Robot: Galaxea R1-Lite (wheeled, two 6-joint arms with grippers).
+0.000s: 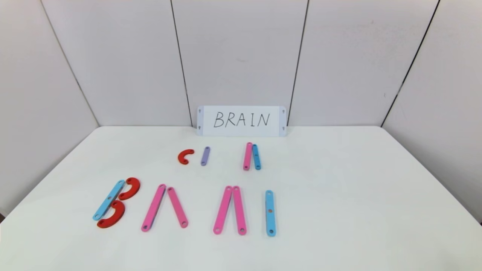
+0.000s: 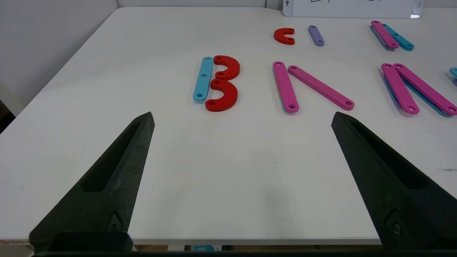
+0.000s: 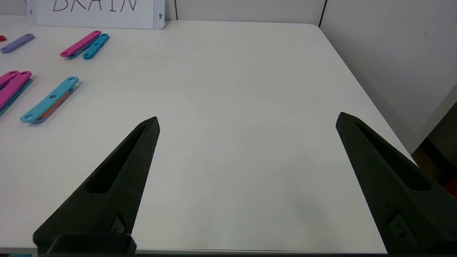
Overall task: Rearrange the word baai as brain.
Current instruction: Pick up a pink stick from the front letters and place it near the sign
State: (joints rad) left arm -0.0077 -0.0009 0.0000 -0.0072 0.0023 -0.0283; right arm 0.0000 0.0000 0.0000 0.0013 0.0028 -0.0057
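Note:
The word lies in a front row on the white table [image 1: 339, 195]. The B is a blue bar [image 1: 109, 200] with two red curves [image 1: 129, 188] [image 1: 112, 214]. Two pairs of pink bars [image 1: 153, 207] [image 1: 229, 210] form the two A shapes, and a blue bar [image 1: 270, 213] is the I. Spare pieces lie behind: a small red curve [image 1: 185, 156], a purple bar [image 1: 205, 156], and a pink and blue bar pair [image 1: 251, 156]. My left gripper [image 2: 242, 119] is open and empty over the front edge, near the B [image 2: 219, 84]. My right gripper [image 3: 248, 121] is open and empty over the bare front right.
A white card with handwritten BRAIN [image 1: 241, 121] leans against the back wall. Grey wall panels close off the back and sides. The table's right edge [image 3: 360, 89] shows in the right wrist view.

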